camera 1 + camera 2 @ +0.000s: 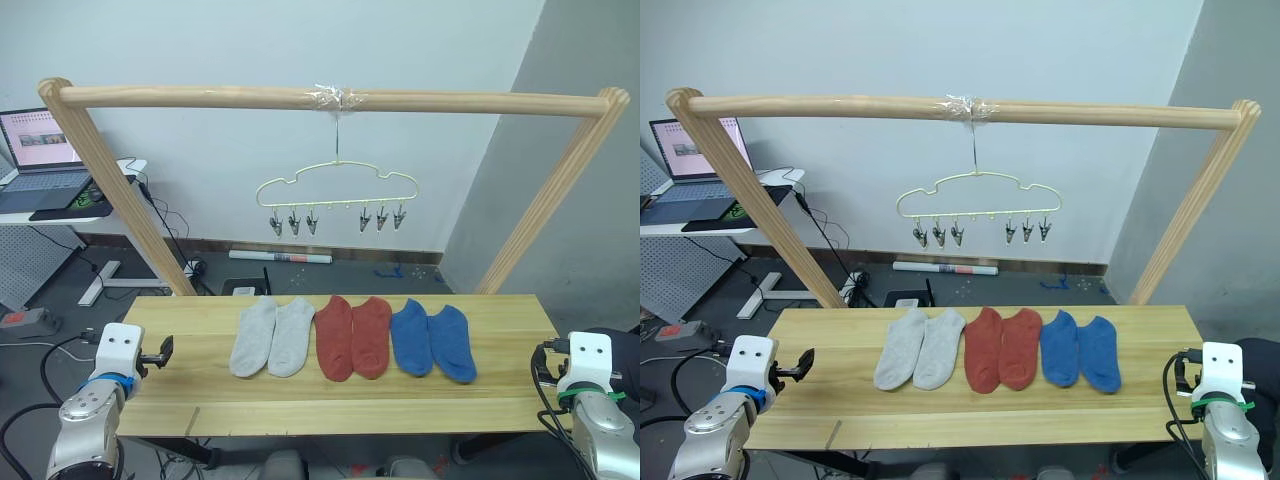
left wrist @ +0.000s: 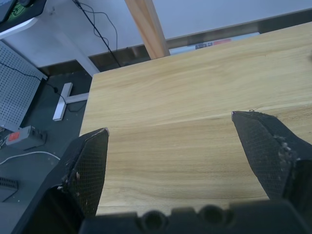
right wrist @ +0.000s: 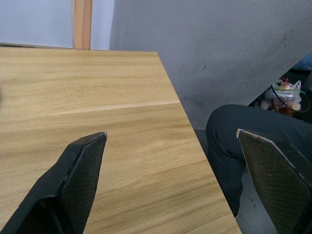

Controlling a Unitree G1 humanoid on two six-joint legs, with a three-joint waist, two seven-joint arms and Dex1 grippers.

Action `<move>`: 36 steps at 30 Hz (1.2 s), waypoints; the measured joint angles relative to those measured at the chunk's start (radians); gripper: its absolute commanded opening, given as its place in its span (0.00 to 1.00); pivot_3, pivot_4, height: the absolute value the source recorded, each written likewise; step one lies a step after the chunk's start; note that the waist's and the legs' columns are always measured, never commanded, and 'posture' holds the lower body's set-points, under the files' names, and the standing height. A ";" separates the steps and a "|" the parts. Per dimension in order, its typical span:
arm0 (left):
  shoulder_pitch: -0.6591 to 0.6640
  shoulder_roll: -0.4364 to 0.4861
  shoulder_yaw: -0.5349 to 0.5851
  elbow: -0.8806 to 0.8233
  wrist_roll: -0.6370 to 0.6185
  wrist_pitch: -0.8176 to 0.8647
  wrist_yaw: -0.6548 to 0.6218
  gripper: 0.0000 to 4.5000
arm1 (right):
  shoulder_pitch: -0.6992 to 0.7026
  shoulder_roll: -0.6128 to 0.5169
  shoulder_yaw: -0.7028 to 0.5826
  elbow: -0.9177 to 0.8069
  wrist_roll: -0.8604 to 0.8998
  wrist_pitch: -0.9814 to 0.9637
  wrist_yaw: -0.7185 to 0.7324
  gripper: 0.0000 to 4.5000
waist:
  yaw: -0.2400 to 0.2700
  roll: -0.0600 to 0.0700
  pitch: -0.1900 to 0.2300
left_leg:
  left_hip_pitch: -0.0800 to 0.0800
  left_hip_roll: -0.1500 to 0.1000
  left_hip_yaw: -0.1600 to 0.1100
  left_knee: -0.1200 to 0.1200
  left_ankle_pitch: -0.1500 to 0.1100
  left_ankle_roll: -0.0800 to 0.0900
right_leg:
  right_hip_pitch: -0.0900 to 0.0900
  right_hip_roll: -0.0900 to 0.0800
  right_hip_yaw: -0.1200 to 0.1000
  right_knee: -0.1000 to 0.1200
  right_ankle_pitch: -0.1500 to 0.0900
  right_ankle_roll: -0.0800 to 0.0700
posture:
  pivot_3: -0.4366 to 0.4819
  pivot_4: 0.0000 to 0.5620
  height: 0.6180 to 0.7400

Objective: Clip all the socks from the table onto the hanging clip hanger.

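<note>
Place: lab or office | Evidence: laptop point(image 1: 40, 155) on side desk point(image 1: 60, 210); floor cables point(image 1: 165, 215); perforated panel point(image 2: 17, 87)

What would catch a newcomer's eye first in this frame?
Six socks lie side by side mid-table: a light grey pair on the robot's left, a rust red pair in the middle, a blue pair on the right. Above them a pale-yellow clip hanger hangs from a wooden pole frame, its clips empty. The left gripper and right gripper are open at the table ends.

Six socks point(image 1: 352, 338) flat in row mid-table point(image 1: 200, 400): grey, red, blue pairs. Clip hanger point(image 1: 337, 190) hangs above, clips empty.
</note>
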 measured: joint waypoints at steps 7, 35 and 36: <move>0.019 0.000 0.018 -0.005 -0.033 0.005 -0.006 1.00 | -0.046 -0.042 0.010 0.022 -0.002 -0.015 0.012 1.00 | 0.001 0.000 0.002 | 0.000 0.000 -0.001 0.000 0.000 0.000 | 0.000 0.000 -0.001 0.000 0.000 0.000 | 0.59 0.07 1.00; 0.019 -0.014 -0.037 -0.618 -0.173 0.263 -0.116 1.00 | -0.120 -0.182 0.231 -0.413 0.204 0.050 0.524 1.00 | 0.000 0.000 0.055 | -0.004 0.001 -0.003 0.001 0.000 0.000 | 0.001 0.000 -0.002 -0.006 0.002 0.002 | 0.54 0.15 1.00; -0.014 -0.025 -0.049 -0.650 -0.176 0.285 -0.102 1.00 | -0.158 -0.188 0.243 -0.440 0.219 0.065 0.536 1.00 | 0.000 -0.001 0.056 | -0.004 0.001 -0.003 0.001 0.000 0.000 | 0.001 0.000 -0.002 -0.006 0.002 0.002 | 0.54 0.15 1.00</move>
